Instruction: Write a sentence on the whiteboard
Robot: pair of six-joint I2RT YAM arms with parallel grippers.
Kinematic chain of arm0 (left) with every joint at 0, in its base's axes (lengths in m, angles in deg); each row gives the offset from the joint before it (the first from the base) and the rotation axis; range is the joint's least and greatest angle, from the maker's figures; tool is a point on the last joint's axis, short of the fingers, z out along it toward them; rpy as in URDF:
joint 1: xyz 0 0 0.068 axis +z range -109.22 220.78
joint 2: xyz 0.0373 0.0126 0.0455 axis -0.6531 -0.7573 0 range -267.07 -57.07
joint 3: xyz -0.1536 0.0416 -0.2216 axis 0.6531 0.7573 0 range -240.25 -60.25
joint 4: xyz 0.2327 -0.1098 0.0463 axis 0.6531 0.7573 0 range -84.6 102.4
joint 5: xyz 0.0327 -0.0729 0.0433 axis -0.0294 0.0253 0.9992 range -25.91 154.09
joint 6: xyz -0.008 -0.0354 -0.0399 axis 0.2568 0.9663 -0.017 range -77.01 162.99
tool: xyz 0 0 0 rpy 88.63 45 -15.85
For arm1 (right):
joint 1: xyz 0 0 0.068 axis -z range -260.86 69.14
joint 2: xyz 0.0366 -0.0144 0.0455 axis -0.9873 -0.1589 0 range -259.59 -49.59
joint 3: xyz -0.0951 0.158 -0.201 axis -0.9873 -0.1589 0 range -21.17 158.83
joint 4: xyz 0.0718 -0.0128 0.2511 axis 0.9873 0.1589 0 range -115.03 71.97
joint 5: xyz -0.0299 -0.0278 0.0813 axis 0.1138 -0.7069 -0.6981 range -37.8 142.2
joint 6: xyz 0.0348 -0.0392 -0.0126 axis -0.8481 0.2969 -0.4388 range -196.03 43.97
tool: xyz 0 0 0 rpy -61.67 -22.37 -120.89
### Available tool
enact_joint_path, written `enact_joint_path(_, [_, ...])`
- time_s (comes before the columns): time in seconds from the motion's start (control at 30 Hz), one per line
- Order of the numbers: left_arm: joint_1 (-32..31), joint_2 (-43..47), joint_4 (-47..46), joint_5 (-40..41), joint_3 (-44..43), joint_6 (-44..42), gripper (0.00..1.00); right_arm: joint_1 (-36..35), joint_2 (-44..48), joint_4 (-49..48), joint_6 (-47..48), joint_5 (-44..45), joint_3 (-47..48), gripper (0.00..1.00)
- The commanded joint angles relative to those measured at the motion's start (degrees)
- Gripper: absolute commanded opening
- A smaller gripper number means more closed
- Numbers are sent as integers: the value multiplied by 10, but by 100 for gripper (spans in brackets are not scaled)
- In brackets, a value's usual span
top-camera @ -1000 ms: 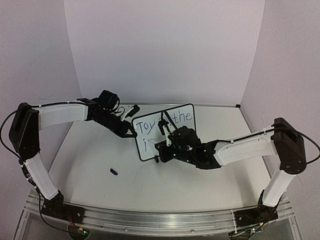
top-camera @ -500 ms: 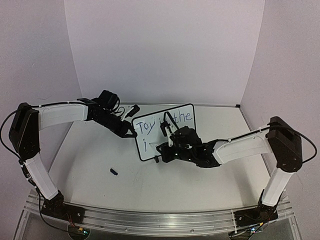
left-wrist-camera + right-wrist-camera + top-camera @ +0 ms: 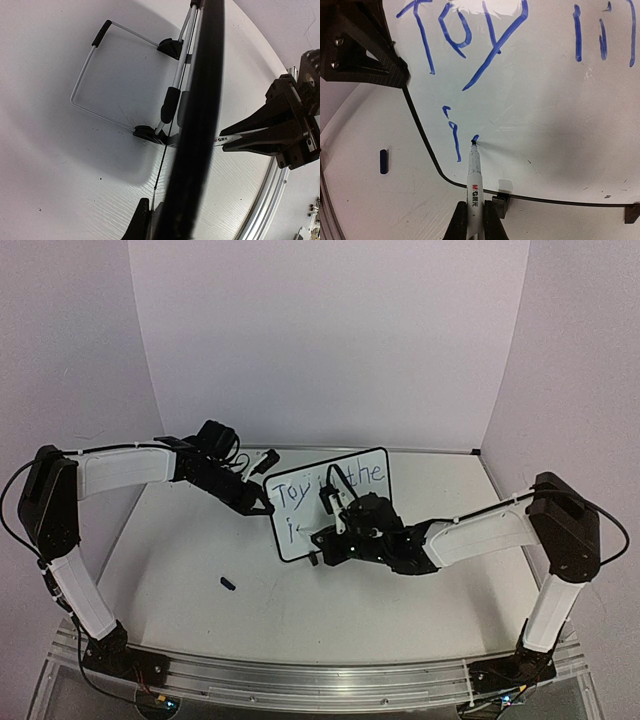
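The whiteboard (image 3: 305, 520) is a small glossy white rectangle with rounded corners and a thin black frame. It stands propped up mid-desk on a bent wire stand (image 3: 170, 104) with black rubber sleeves, plus little black feet (image 3: 500, 205) at the bottom edge. The sentence (image 3: 293, 492) on it is loose blue marker handwriting. "Toy" is up top with more words to the right, partly blocked by the right arm from overhead. A lone "i" starts the second line.

The desk (image 3: 200, 540) is smooth matte white with a few specks. A small blue cap (image 3: 229, 583) lies on it, down-left of the board and well apart from it.

The left claw (image 3: 265, 506) is clamped tight on the board's left edge, and in its own camera the frame shows as a dark blurry bar. The right claw (image 3: 472, 207) is pinched closed around a slim white marker (image 3: 474, 185) with printed lettering. The marker's tip touches the board just right of the "i", on a small blue dab.
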Motion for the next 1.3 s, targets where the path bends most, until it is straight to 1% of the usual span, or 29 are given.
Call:
enact_joint_path(0.0, [-5, -18, 24, 33, -15, -1, 0, 3, -17, -8, -5, -17, 14, 0])
enact_joint_path(0.2, [-5, -17, 25, 33, -15, -1, 0, 3, -5, 6, -9, 1, 1, 0])
enact_joint_path(0.3, [-5, -17, 24, 33, -15, -1, 0, 3, 5, 12, -8, 27, -3, 0])
enact_joint_path(0.5, [-6, -16, 25, 33, -15, -1, 0, 3, 22, 24, 7, 44, 4, 0])
enact_joint_path(0.83, [-6, -17, 25, 33, -16, -1, 0, 3, 29, 35, 26, 41, 26, 0])
enact_joint_path(1.27, [-6, -18, 25, 33, -17, -1, 0, 2, 36, 35, 39, 10, 40, 0])
